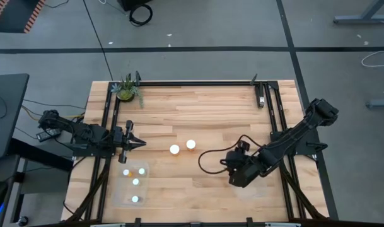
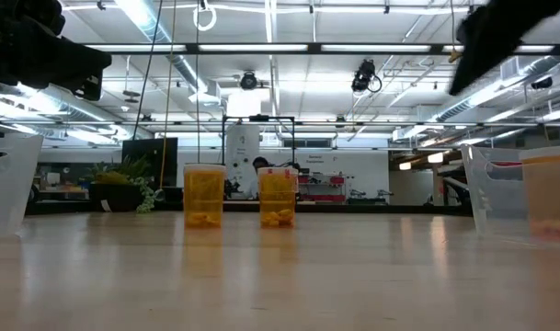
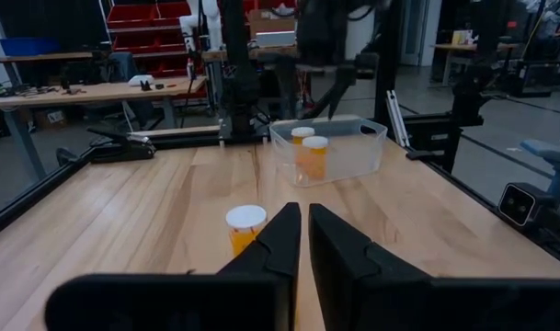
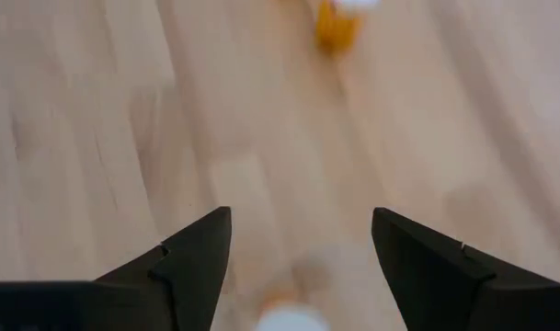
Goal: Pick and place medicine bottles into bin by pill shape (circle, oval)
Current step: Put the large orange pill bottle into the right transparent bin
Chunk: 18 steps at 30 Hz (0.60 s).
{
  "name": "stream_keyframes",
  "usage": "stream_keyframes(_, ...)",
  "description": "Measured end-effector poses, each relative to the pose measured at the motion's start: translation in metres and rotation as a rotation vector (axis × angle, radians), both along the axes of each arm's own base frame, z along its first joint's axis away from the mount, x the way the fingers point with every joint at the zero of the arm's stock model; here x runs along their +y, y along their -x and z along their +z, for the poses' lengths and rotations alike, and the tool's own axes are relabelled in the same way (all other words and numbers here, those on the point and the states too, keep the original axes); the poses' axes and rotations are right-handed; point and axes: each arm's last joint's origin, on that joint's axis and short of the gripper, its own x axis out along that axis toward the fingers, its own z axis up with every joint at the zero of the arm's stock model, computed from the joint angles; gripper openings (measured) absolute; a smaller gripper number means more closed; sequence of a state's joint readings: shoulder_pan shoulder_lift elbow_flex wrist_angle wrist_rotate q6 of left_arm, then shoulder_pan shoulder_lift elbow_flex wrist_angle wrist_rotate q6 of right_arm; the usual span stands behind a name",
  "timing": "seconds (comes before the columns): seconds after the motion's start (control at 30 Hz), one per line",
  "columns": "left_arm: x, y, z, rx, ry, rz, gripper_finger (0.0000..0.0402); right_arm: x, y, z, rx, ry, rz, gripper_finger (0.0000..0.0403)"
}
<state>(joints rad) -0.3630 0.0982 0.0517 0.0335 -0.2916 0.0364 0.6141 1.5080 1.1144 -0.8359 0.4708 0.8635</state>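
Note:
Two medicine bottles [image 1: 174,149] [image 1: 190,144], orange with white caps, stand upright on the wooden table's middle; they also show in the low view [image 2: 204,195] [image 2: 277,197]. My left gripper [image 1: 133,143] is shut and empty, level, left of them; its wrist view shows one bottle [image 3: 245,226] just ahead of it. My right gripper [image 1: 237,176] is open and empty, pointing down over the clear right bin [image 3: 353,152], which holds two bottles [image 3: 314,154]. Its wrist view shows a white cap [image 4: 287,319] below the fingers and an orange bottle [image 4: 337,23] farther off.
A clear bin [image 1: 133,186] at the near left holds several white-capped bottles. A green potted plant [image 1: 127,90] stands at the far left corner. Black frame rails [image 1: 198,82] run along the table's far and side edges. A black cable [image 1: 210,154] loops beside my right arm.

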Motion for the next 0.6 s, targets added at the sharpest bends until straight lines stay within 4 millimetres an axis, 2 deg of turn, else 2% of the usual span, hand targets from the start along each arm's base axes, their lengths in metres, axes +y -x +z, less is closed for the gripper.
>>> stream_keyframes(0.17,0.000,0.000,0.000,0.000,0.000,0.000,0.0026,-0.009,-0.022,0.010,-0.123,0.066,0.054,0.0270)
stream_keyframes(0.37,0.000,0.000,0.000,0.000,0.000,0.000,0.0026,-0.038,-0.047,0.015,-0.174,0.106,0.107,0.0270)
stream_keyframes(0.6,0.000,0.000,0.000,-0.004,0.002,0.000,0.0036,-0.058,-0.082,0.003,-0.222,0.141,0.209,0.0270)
